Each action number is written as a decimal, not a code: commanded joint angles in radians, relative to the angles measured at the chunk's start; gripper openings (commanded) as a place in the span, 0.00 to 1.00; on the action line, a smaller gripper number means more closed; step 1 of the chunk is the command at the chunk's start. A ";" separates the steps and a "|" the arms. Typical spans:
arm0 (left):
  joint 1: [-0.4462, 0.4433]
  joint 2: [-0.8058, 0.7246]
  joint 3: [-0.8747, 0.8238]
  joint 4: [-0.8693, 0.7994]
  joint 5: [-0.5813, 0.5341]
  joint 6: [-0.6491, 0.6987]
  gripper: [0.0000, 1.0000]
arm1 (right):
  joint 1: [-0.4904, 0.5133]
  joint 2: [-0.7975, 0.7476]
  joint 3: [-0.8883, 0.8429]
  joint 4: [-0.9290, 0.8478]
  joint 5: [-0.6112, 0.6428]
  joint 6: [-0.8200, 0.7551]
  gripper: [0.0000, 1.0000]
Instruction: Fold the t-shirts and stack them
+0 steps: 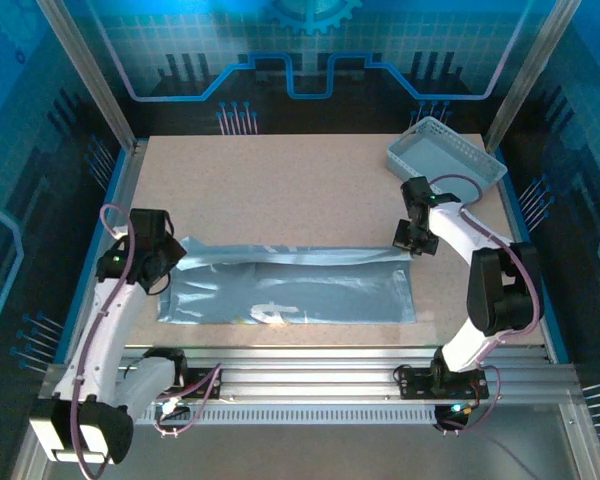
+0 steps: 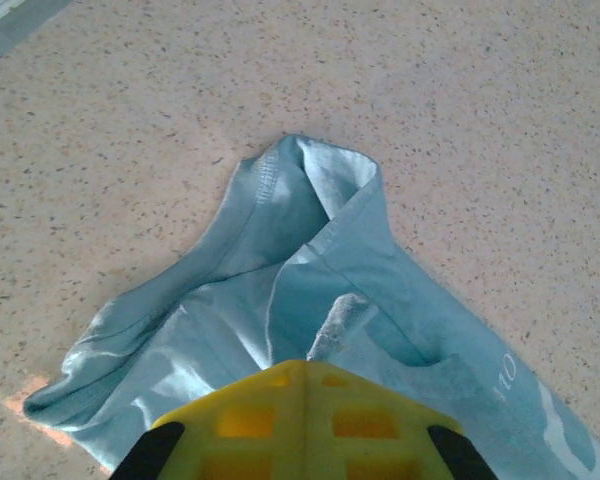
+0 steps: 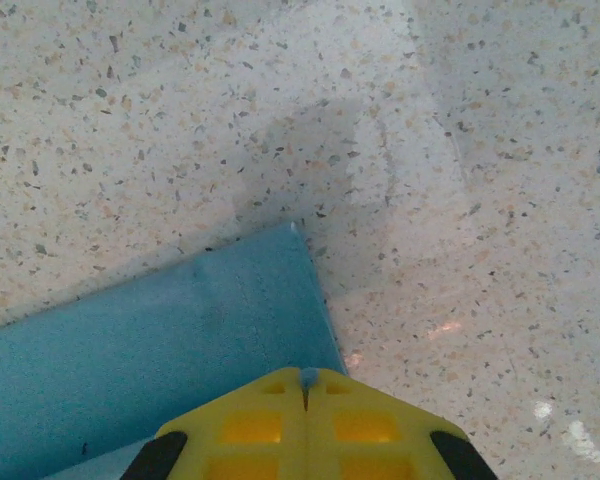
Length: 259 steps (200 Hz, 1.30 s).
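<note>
- Speckled tabletop (image 1: 310, 190) inside blue walls; basket (image 1: 470, 142) at far right.
- Shirt (image 1: 290, 285): a long folded band across the near middle, running left to right.
- Left pincer (image 2: 305, 365): closed, pinching bunched cloth at the left end.
- Right pincer (image 3: 305, 375): closed on the far right corner.
- Handling, judged: light and limp, so it sags and creases. Hold it at hems and corners, both ends together.

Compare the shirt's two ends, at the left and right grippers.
At the left gripper the t-shirt is bunched into creased folds, a stitched hem showing; at the right gripper it lies smooth and flat. The left end looks rounded, the right a sharp corner. Both are pinched in shut jaws.
</note>
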 commanded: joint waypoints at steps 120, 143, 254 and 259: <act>0.002 -0.072 -0.156 -0.207 -0.020 -0.177 0.00 | 0.022 -0.074 -0.122 -0.065 0.018 0.060 0.24; 0.001 -0.073 -0.169 -0.211 0.000 -0.182 0.00 | 0.018 -0.121 -0.118 -0.075 0.028 0.077 0.31; 0.001 -0.079 -0.208 -0.257 0.057 -0.305 0.00 | 0.014 0.019 -0.029 -0.054 -0.079 0.110 0.40; 0.001 -0.079 -0.210 -0.258 0.056 -0.310 0.00 | 0.012 0.036 -0.022 -0.064 -0.086 0.114 0.41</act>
